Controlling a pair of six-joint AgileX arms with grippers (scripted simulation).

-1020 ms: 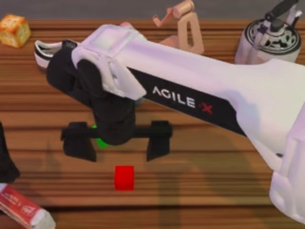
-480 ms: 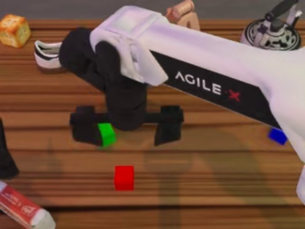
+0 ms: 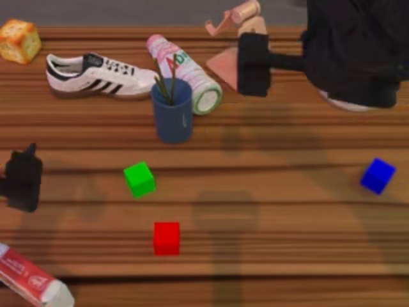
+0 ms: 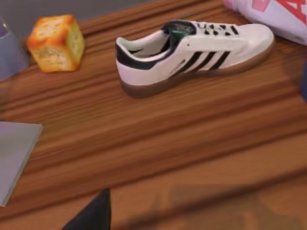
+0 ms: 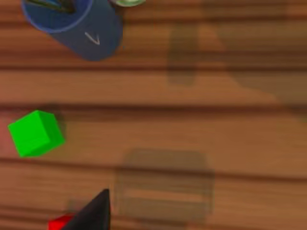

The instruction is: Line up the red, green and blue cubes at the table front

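Top view shows my right fingers (image 3: 307, 61) raised over the worktop's (image 3: 287, 211) far right, spread wide apart and empty; one dark finger (image 3: 254, 64) hangs beside the pink stand (image 3: 225, 64), the other is lost under the black wrist. My left fingers (image 3: 22, 178) sit low at the left edge, and I cannot tell whether they are apart or together.

Green cube (image 3: 139, 179) lies left of centre, turned a little askew to the grain. Red cube (image 3: 167, 238) sits square, nearer the front edge and just right of the green one, apart from it. Blue cube (image 3: 378, 175) rests well apart from both, near the right edge, also turned askew.

Behind the green cube stands a blue cup (image 3: 172, 115) with stems in it, touching a pink-and-white can (image 3: 185, 73) lying on its side. A white shoe (image 3: 99, 75) lies toward the far left, with an orange block (image 3: 19, 40) at the far left corner. A red-and-white carton (image 3: 32, 278) fills the front left corner.

Right wrist view looks down on the green cube (image 5: 34, 132), the cup (image 5: 79, 26) and a sliver of the red cube (image 5: 60, 222). Left wrist view shows the shoe (image 4: 192, 50) and the block (image 4: 56, 42).
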